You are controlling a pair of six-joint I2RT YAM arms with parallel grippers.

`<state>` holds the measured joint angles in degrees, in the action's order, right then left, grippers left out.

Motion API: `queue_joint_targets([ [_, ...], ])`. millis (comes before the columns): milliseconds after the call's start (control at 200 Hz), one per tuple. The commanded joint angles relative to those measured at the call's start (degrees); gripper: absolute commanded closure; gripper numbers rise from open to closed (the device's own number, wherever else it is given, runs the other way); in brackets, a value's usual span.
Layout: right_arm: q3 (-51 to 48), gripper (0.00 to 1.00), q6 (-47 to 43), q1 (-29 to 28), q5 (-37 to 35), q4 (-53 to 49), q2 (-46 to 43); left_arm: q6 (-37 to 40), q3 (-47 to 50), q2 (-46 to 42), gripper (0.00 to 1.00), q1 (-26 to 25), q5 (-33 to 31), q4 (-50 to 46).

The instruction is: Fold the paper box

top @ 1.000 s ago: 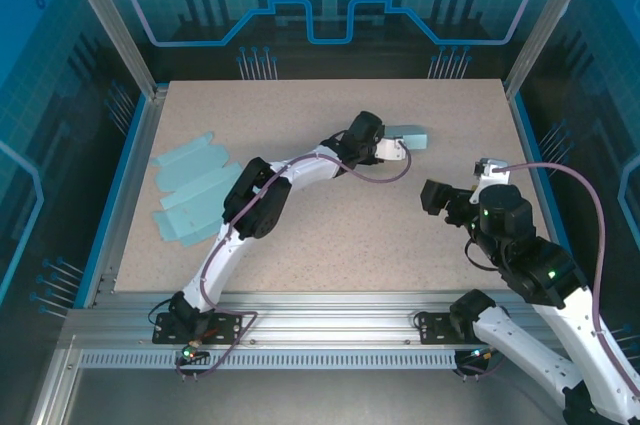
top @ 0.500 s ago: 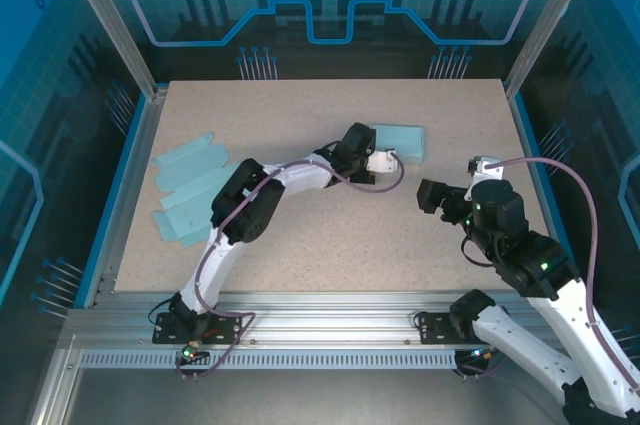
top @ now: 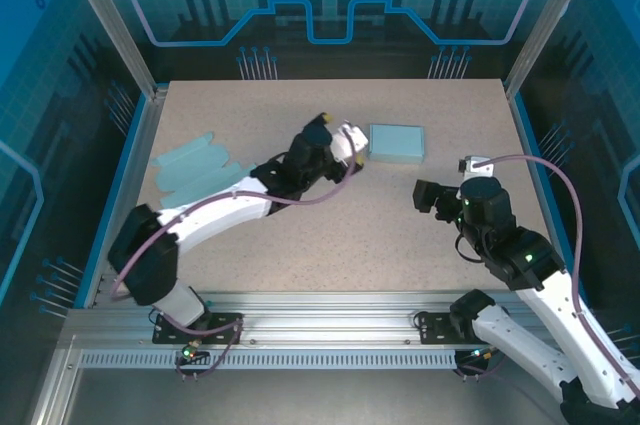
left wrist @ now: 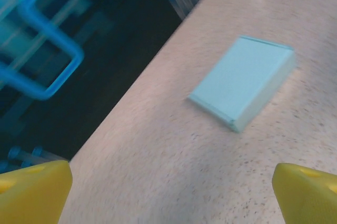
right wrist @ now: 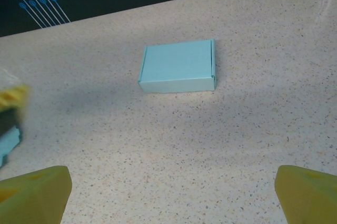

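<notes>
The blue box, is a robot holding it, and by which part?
Nothing is held. The folded paper box lies free on the table, and the left fingers and right fingers both stand open, apart from it.

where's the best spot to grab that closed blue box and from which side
Probably the two long side walls of the box, jaws across its shorter width, coming straight down: it lies flat and closed, all sides free.
</notes>
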<state>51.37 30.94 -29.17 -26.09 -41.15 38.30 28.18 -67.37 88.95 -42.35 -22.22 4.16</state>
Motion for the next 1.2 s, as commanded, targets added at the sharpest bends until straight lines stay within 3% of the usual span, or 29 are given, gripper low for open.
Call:
queue_joint_targets([
  [0,-0.66,0.00,-1.60,1.34,-0.77,3.02,1.18,-19.68,3.38,-5.70,0.01,3.54,-9.33,-11.89],
  [135,-0.62,0.00,-1.43,2.39,-0.45,3.59,3.72,-38.97,10.29,-16.41,0.01,11.72,-9.06,-20.00],
  [225,-2.41,0.00,-1.41,3.36,-0.21,3.85,5.62,-47.90,16.54,-24.09,0.01,18.15,-8.20,-22.27],
  [350,-2.99,0.00,-0.89,4.79,0.56,4.88,8.03,-54.18,22.30,-32.12,0.01,26.08,-5.85,-25.35],
  [505,-4.30,0.00,0.16,6.21,0.19,7.21,9.72,-57.35,25.37,-35.80,0.01,36.98,-3.09,-29.76],
  [700,-6.77,0.00,1.82,8.08,-1.97,9.17,10.11,-59.82,27.87,-34.61,0.02,51.00,3.46,-28.43],
  [855,-7.86,0.00,1.93,9.47,-0.56,10.75,11.29,-62.15,29.44,-30.06,0.03,58.65,9.62,-25.52],
  [976,-7.36,0.00,2.01,10.28,0.10,11.07,13.53,-64.07,29.55,-25.20,0.04,61.64,13.59,-23.10],
  [1196,-4.56,0.00,1.84,10.71,2.93,10.42,17.61,-70.21,27.53,-15.76,0.10,62.64,14.40,-22.54],
])
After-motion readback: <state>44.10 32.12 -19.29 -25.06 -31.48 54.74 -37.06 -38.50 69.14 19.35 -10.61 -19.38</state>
